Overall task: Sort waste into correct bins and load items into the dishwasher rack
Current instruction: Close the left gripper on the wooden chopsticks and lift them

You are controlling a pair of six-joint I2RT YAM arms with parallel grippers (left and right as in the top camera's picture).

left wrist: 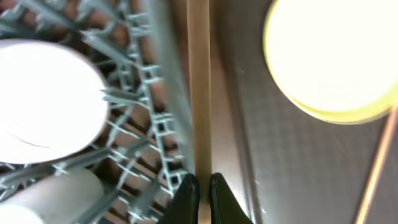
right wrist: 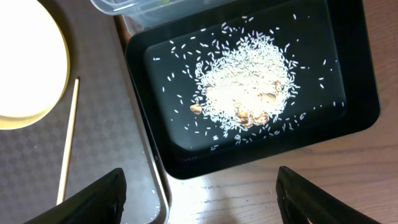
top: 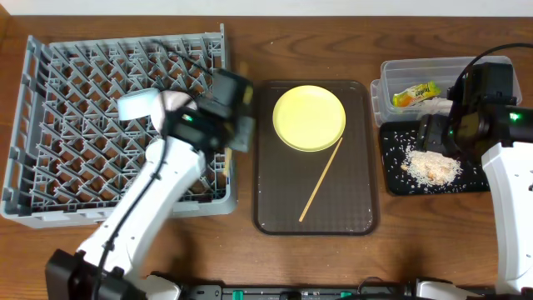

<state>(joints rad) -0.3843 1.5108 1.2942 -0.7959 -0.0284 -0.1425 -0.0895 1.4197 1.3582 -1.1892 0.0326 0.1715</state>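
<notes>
- The dishwasher rack (top: 50, 125), a big square grey crate with a lattice of upright pegs, fills the left of the bench (top: 416, 242). A pale bowl (top: 137, 106) sits among the pegs near its middle, partly under the left arm. The left wrist view washes it out to white, and a smaller pale rounded piece (left wrist: 50, 196) lies just beside it; what that piece is cannot be told.
- The dark brown serving tray (top: 350, 208) lies just right of the rack. It carries the round yellow plate (top: 309, 117) at its far end and one loose chopstick (top: 321, 181) lying diagonally, its upper end close to the plate's rim.
- The glossy black tray (right wrist: 354, 81) stands at the right of the bench, near the serving tray. It holds a heaped patch of whitish rice scraps (right wrist: 245, 87) with a few brownish bits at the near edge of the heap and stray grains scattered around it.
- The clear plastic tub (top: 387, 87) sits just behind the black tray, holding the green-and-orange snack wrapper (top: 415, 94) and the crumpled white wrapper (top: 433, 106) beside it.
- The right end effector (right wrist: 200, 177) hangs above the black tray, jaws spread wide and released, with nothing between them.
- The left end effector (left wrist: 200, 186) is over the rack's right wall, clenched on the held chopstick (left wrist: 199, 81), a thin light wooden stick running along that wall, between the rack and the serving tray.
</notes>
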